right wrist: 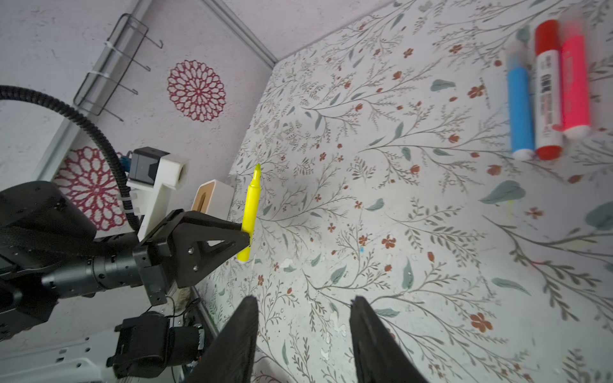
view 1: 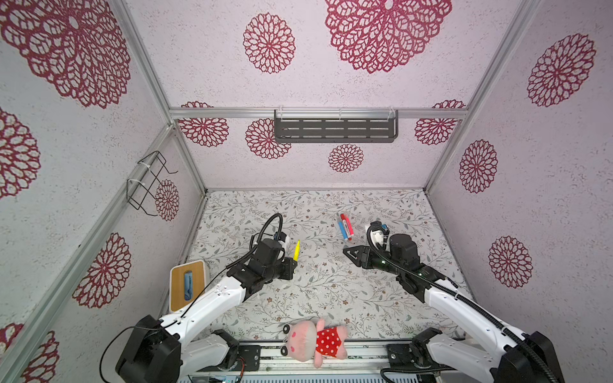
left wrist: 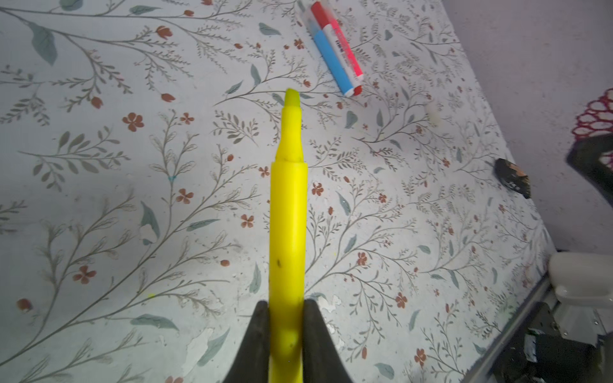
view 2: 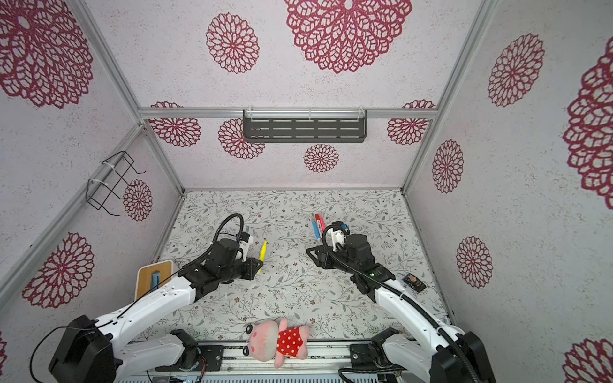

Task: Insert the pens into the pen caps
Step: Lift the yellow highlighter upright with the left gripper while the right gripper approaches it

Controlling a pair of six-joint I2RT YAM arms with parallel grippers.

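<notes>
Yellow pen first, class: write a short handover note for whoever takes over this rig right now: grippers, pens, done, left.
Left gripper: shut on the yellow pen, tip bare.
Right gripper: open, empty.
Blue pen, white-barrelled red pen and pink pen lie side by side on the table, far from the arms' bases.
Done: those three look capped, though blurred.
Left: cap the yellow pen; no cap for it shows in any view.
</notes>
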